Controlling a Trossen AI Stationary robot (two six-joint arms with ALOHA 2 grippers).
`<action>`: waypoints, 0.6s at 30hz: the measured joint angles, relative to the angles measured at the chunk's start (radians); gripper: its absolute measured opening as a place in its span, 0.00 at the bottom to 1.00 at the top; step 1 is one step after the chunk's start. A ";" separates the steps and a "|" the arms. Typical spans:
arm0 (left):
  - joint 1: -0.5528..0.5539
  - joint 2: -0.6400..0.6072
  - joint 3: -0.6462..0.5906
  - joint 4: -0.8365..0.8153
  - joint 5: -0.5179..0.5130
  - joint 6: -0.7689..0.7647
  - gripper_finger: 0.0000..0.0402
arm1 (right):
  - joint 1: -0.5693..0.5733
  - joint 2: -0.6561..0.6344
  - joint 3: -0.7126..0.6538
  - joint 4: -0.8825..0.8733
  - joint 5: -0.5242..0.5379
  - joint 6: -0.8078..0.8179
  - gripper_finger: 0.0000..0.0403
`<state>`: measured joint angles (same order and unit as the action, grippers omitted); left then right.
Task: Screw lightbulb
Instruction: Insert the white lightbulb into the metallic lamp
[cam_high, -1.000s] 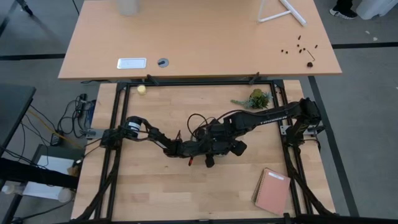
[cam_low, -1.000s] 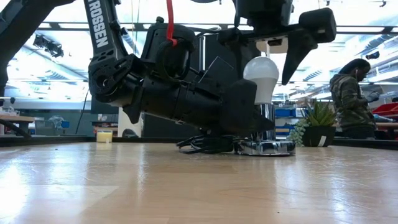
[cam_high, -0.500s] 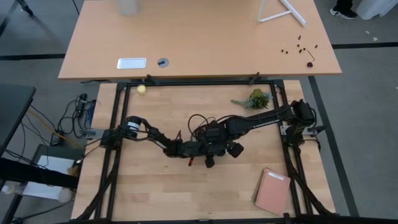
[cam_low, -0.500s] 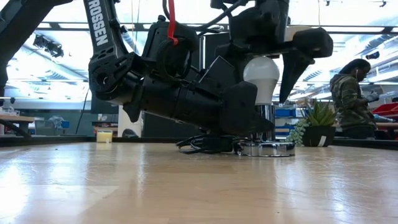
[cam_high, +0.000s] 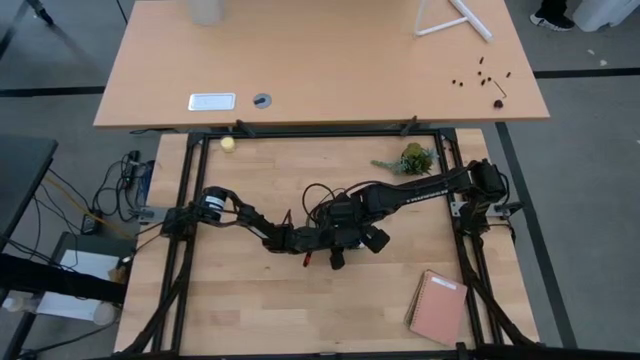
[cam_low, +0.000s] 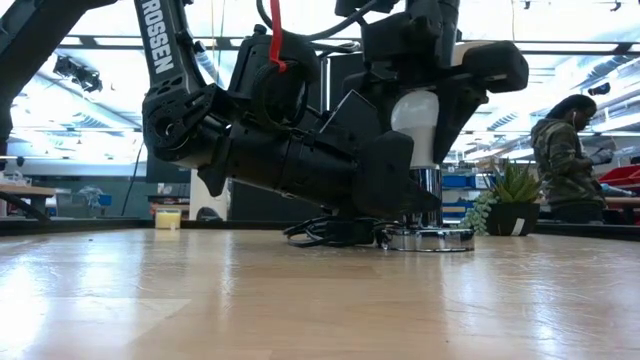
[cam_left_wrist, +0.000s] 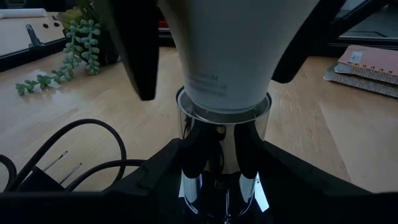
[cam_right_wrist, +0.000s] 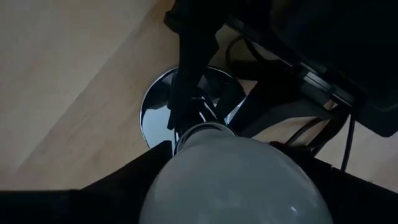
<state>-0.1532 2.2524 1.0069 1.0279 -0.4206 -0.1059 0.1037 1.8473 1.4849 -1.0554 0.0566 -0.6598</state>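
The white lightbulb (cam_low: 421, 122) stands upright in a chrome socket (cam_left_wrist: 222, 146) on a round silver disc (cam_low: 428, 239) near the table's middle. My left gripper (cam_left_wrist: 224, 186) reaches in level from the table's left and is shut on the socket's stem. My right gripper (cam_low: 425, 135) hangs over the bulb from above, with a finger on each side of it, closing on it. In the high view both grippers (cam_high: 345, 230) cover the bulb. My left gripper pinches the socket's chrome stem (cam_left_wrist: 189, 155) between its two fingers, low down, just above the disc. The fingers lie level and come from the table's left. The disc rests flat on the table. My right gripper has the bulb's round upper part (cam_right_wrist: 236, 180) between its two fingers (cam_low: 458, 100), coming from above and pointing down. The bulb stands upright, its neck (cam_left_wrist: 224, 99) in the socket's mouth.
A black cord (cam_high: 318, 193) loops beside the socket. A small plant (cam_high: 412, 158) lies at the far right, a pink notebook (cam_high: 438, 306) at the near right, a yellowish candle (cam_high: 228, 143) at the far left. A person (cam_low: 565, 160) shows beyond the table.
My right gripper has come down a little around the bulb and its spread fingers have closed in on the bulb's sides. The bulb, the socket and my left gripper have stayed in place.
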 joint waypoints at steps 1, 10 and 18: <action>0.000 0.000 0.000 0.000 0.000 0.000 0.49 | -0.001 0.000 0.000 0.000 -0.003 0.007 0.66; 0.000 0.001 -0.001 0.001 0.000 -0.003 0.49 | -0.003 0.000 0.000 0.000 -0.005 0.273 0.65; 0.000 0.002 -0.001 0.001 -0.030 -0.008 0.49 | -0.015 0.000 0.001 0.004 -0.009 0.678 0.66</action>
<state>-0.1534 2.2543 1.0058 1.0288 -0.4511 -0.1138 0.0890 1.8469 1.4858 -1.0518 0.0475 0.0182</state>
